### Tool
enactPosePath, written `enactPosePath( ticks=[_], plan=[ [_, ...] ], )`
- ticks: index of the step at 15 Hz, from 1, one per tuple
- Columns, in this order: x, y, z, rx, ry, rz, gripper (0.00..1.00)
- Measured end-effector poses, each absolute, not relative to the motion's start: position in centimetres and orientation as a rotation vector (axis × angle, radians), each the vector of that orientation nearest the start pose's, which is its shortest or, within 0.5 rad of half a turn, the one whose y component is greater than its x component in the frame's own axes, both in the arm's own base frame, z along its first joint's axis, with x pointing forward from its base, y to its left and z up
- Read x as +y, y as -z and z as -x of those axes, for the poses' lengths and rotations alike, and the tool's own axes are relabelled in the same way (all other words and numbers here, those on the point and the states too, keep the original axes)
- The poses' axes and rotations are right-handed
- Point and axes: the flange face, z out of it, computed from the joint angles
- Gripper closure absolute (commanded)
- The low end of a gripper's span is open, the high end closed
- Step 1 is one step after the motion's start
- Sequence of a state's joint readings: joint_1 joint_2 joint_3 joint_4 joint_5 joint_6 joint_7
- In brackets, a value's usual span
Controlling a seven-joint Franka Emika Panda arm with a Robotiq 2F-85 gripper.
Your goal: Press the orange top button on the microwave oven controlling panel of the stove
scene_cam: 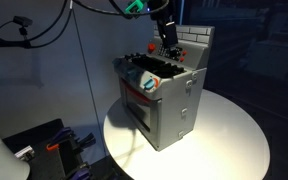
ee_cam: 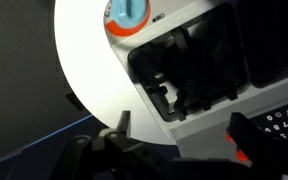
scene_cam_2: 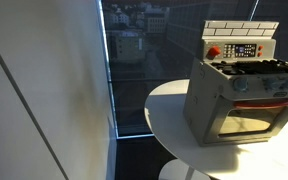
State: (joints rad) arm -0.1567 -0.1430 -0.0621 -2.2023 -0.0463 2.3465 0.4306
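A grey toy stove (scene_cam: 169,100) stands on a round white table (scene_cam: 229,135). Its upright back panel (scene_cam_2: 242,45) carries a keypad and a red-orange button (scene_cam_2: 213,51) at one end. My gripper (scene_cam: 167,40) hangs over the stove top, close to the back panel. In the wrist view the gripper (ee_cam: 184,128) is open and empty, its fingers either side of the panel's corner. Two red-orange buttons (ee_cam: 245,154) glow just beside one fingertip, partly hidden by it. The keypad (ee_cam: 284,118) shows at the edge.
Black burners (ee_cam: 184,70) fill the stove top. A blue and orange knob (ee_cam: 127,12) sits on the stove front. The table rim (scene_cam_2: 169,90) is near a dark window. Cables hang above the stove, and gear (scene_cam: 59,145) lies beside the table.
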Motion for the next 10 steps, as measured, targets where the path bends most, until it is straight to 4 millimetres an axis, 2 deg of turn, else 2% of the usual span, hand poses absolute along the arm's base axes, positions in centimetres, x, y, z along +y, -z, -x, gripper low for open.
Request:
enactPosePath(
  ticks=[5, 10],
  plan=[
    [-11.8, -45.5, -53.2, 0.979, 0.474, 2.936, 0.00],
    [-11.6, -45.1, -54.5, 0.986, 0.490, 2.923, 0.00]
  ],
)
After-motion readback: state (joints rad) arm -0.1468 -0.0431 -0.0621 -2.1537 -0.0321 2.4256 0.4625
